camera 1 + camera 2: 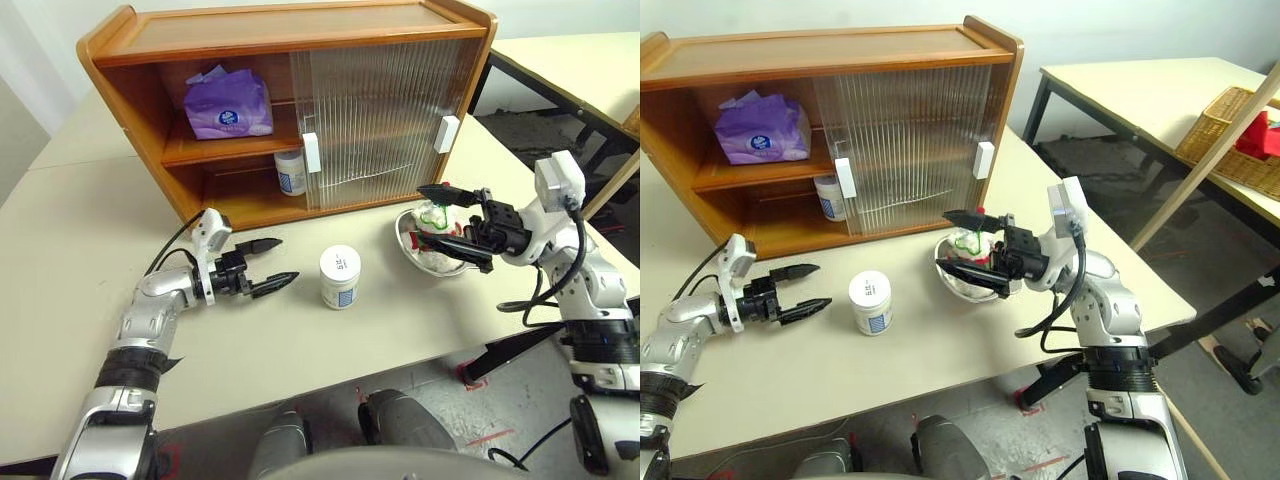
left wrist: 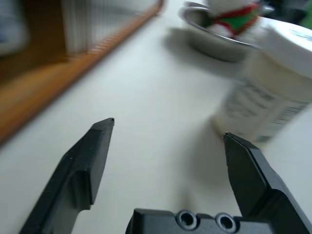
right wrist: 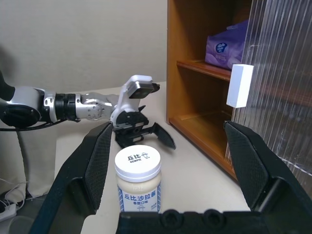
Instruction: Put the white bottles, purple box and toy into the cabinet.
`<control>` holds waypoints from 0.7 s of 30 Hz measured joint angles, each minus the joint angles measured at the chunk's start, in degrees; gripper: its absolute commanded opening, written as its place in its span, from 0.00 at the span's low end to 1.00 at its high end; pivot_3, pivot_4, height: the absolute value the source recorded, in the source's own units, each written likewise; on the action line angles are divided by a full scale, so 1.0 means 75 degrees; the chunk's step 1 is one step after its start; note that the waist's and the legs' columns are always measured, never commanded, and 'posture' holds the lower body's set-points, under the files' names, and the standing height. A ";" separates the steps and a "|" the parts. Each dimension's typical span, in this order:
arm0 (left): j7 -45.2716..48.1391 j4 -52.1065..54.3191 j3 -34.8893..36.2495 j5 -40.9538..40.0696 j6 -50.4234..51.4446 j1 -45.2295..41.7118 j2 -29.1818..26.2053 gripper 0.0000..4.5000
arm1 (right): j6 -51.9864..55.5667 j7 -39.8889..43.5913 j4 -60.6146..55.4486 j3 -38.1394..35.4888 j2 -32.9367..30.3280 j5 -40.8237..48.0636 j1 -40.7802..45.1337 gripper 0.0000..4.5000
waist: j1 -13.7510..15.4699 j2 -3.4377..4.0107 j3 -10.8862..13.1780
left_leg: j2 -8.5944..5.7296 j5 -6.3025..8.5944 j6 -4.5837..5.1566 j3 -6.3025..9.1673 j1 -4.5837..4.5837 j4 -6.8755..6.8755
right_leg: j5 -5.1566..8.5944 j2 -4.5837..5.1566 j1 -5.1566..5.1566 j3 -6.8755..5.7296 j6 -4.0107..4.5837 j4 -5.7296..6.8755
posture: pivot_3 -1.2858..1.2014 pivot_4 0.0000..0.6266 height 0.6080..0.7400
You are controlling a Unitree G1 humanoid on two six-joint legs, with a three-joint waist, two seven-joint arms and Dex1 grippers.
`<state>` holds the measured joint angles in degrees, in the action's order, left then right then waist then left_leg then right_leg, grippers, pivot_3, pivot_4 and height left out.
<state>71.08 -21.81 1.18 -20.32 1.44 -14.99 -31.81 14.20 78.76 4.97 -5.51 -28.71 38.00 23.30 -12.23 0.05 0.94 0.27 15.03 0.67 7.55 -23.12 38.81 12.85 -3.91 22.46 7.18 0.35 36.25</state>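
Left gripper [image 1: 268,266] jaws spread wide, empty, low over table [image 1: 80,230]. One white bottle [image 1: 340,277] upright just beyond its tips, apart from them. Right gripper [image 1: 452,220] also wide open, nothing held, above steel bowl [image 1: 410,248] holding toy [image 1: 436,217]. Second white bottle [image 1: 291,172] on cabinet [image 1: 270,40] lower shelf; purple box [image 1: 228,105] on upper shelf

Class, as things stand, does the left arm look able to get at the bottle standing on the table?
Probably yes. The left end effector is open and points toward the bottle, with only bare table between them. The bowl stands beyond it.
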 measured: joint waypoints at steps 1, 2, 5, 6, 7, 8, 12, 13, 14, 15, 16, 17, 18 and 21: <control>0.0058 0.0073 -0.0082 0.0022 -0.0006 0.0000 -0.0001 1.00 | -0.0001 0.0009 0.0006 0.0002 0.0000 -0.0010 0.0003 1.00 | -0.0001 0.0003 -0.0002 | 0.0003 0.0000 0.0000 -0.0001 0.0001 0.0000 | -0.0001 -0.0003 0.0000 0.0000 0.0001 0.0000 | 0.41 0.01 1.00; 0.0106 0.0150 -0.0231 0.0116 -0.0034 -0.0001 -0.0004 1.00 | -0.0001 0.0011 0.0015 0.0008 0.0000 -0.0019 0.0003 1.00 | -0.0001 0.0005 -0.0003 | 0.0005 0.0000 0.0000 -0.0001 0.0002 0.0000 | -0.0002 -0.0006 0.0000 0.0000 0.0004 0.0000 | 0.41 0.01 1.00; 0.0178 0.0217 -0.0700 0.0396 -0.0111 0.0000 0.0124 1.00 | -0.0001 -0.0006 0.0015 0.0027 0.0002 -0.0050 0.0002 1.00 | -0.0004 0.0013 -0.0008 | 0.0009 -0.0001 0.0001 -0.0001 0.0005 0.0002 | -0.0009 -0.0009 -0.0001 0.0000 0.0008 0.0000 | 0.41 0.02 1.00; 0.0176 0.0227 -0.0820 0.0438 -0.0135 -0.0001 0.0234 1.00 | -0.0001 -0.0016 0.0014 0.0033 0.0002 -0.0058 0.0001 1.00 | -0.0005 0.0013 -0.0008 | 0.0009 -0.0002 0.0003 -0.0001 0.0005 0.0003 | -0.0012 -0.0009 -0.0002 0.0000 0.0007 0.0000 | 0.41 0.02 1.00; 0.0170 0.0241 -0.0960 0.0527 -0.0152 -0.0007 0.0332 1.00 | -0.0001 -0.0034 0.0014 0.0036 0.0001 -0.0063 0.0001 1.00 | -0.0005 0.0013 -0.0008 | 0.0009 -0.0002 0.0003 -0.0002 0.0006 0.0003 | -0.0014 -0.0009 -0.0003 0.0000 0.0007 0.0000 | 0.41 0.02 1.00; 0.0149 0.0244 -0.1164 0.0670 -0.0171 -0.0017 0.0407 1.00 | -0.0001 -0.0060 0.0014 0.0037 0.0002 -0.0077 0.0001 1.00 | -0.0006 0.0014 -0.0009 | 0.0009 -0.0003 0.0005 -0.0002 0.0008 0.0005 | -0.0014 -0.0009 -0.0005 0.0001 0.0005 0.0000 | 0.41 0.02 1.00; 0.0008 0.0219 -0.1507 0.1019 -0.0306 -0.0111 0.0595 1.00 | -0.0001 -0.0133 0.0014 0.0038 -0.0001 -0.0103 0.0000 1.00 | -0.0011 0.0016 -0.0011 | 0.0011 -0.0005 0.0008 -0.0001 0.0013 0.0005 | -0.0015 -0.0013 -0.0008 -0.0001 0.0000 0.0000 | 0.41 0.01 1.00; -0.0008 0.0215 -0.1511 0.1030 -0.0327 -0.0135 0.0659 1.00 | -0.0001 -0.0141 0.0014 0.0038 -0.0001 -0.0105 0.0000 1.00 | -0.0010 0.0019 -0.0012 | 0.0011 -0.0005 0.0008 -0.0001 0.0013 0.0005 | -0.0015 -0.0013 -0.0008 -0.0001 -0.0003 0.0000 | 0.41 0.01 1.00; -0.0031 0.0213 -0.1545 0.1052 -0.0327 -0.0163 0.0731 1.00 | -0.0001 -0.0154 0.0014 0.0038 -0.0001 -0.0107 0.0001 1.00 | -0.0010 0.0020 -0.0013 | 0.0011 -0.0006 0.0008 -0.0001 0.0013 0.0005 | -0.0015 -0.0014 -0.0009 -0.0001 -0.0003 0.0000 | 0.41 0.01 1.00; -0.0055 0.0206 -0.1588 0.1088 -0.0331 -0.0186 0.0793 1.00 | -0.0001 -0.0168 0.0014 0.0039 -0.0001 -0.0108 0.0001 1.00 | -0.0011 0.0020 -0.0013 | 0.0011 -0.0005 0.0008 -0.0002 0.0013 0.0005 | -0.0014 -0.0014 -0.0009 0.0000 -0.0005 0.0000 | 0.41 0.01 1.00; -0.0084 0.0169 -0.1653 0.1144 -0.0339 -0.0214 0.0840 1.00 | -0.0001 -0.0179 0.0014 0.0040 -0.0001 -0.0110 0.0000 1.00 | -0.0011 0.0021 -0.0014 | 0.0012 -0.0005 0.0008 -0.0003 0.0013 0.0005 | -0.0013 -0.0014 -0.0010 0.0000 -0.0007 0.0000 | 0.41 0.01 1.00; -0.0127 0.0115 -0.1692 0.1174 -0.0371 -0.0230 0.0893 1.00 | -0.0001 -0.0186 0.0015 0.0041 -0.0002 -0.0112 0.0000 1.00 | -0.0011 0.0022 -0.0014 | 0.0012 -0.0005 0.0008 -0.0003 0.0014 0.0005 | -0.0013 -0.0015 -0.0010 0.0000 -0.0007 -0.0001 | 0.41 0.01 1.00; -0.0165 0.0040 -0.1699 0.1184 -0.0422 -0.0260 0.0960 1.00 | 0.0000 -0.0188 0.0015 0.0041 -0.0004 -0.0113 0.0000 1.00 | -0.0009 0.0023 -0.0015 | 0.0012 -0.0005 0.0008 -0.0003 0.0014 0.0004 | -0.0013 -0.0015 -0.0011 0.0000 -0.0007 -0.0001 | 0.41 0.01 1.00; -0.0262 -0.0144 -0.1698 0.1172 -0.0484 -0.0353 0.1153 1.00 | 0.0000 -0.0188 0.0015 0.0051 -0.0006 -0.0119 0.0002 1.00 | 0.0011 0.0029 -0.0019 | 0.0010 -0.0006 0.0009 -0.0003 0.0016 0.0006 | -0.0010 -0.0015 -0.0018 0.0002 -0.0015 -0.0001 | 0.41 0.01 1.00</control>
<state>69.11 -22.89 -11.55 -11.53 -2.19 -17.64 -23.17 14.20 77.35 5.08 -5.12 -28.76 37.11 23.31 -12.14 0.27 0.80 0.34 14.98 0.74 7.53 -23.00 38.85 12.77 -4.02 22.32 7.20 0.24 36.24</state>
